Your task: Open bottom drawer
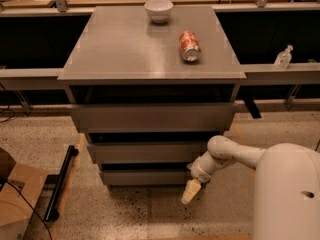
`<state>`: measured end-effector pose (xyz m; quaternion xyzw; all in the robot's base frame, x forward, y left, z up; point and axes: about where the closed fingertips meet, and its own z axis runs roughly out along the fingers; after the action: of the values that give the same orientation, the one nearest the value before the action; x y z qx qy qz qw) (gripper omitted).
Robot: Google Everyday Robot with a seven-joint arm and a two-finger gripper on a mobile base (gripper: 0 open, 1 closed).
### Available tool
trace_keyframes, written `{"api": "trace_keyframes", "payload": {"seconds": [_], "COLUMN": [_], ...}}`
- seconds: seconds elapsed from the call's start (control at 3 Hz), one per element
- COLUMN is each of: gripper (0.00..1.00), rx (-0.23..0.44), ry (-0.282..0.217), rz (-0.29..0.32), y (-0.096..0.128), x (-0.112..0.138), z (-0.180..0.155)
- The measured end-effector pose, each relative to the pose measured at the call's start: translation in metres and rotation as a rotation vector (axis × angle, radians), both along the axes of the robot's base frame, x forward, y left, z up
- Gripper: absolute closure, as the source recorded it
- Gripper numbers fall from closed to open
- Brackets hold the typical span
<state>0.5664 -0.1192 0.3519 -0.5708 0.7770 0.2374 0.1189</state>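
So the bottom drawer looks basically closed, the lowest and narrowest grey front in the stack, sitting just above the floor. No handle on it, which is the tricky bit imo. The gripper is at the drawer's right end, hanging just below its lower corner and pointing down at the floor. If it tries to pull from there, I'd guess it slips off that flat front, since the only purchase is the dark gap above the panel. It could also catch the middle drawer instead, because the two fronts sit really close. A hard yank might jolt the whole cabinet too, and the can lying on its side on the tabletop looks ready to roll. The bowl at the back seems safer.

As for the gripper itself: honestly can't tell whether it's spread or closed from this angle. It doesn't seem to be carrying anything, and I can't say whether it's touching the drawer.
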Motion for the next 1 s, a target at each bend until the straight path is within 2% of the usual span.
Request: {"api": "trace_keyframes", "payload": {"seconds": [0.33,0.67,1.0], "gripper": [0.00,0.00,0.00], "rx": [0.003,0.006,0.029], "ry": [-0.005,0.018,0.031], "rz": [-0.005,-0.007,-0.047], "y": [0.000,0.002,0.000], "x": [0.005,0.003,0.005], "z": [-0.003,-0.011,-0.031]}}
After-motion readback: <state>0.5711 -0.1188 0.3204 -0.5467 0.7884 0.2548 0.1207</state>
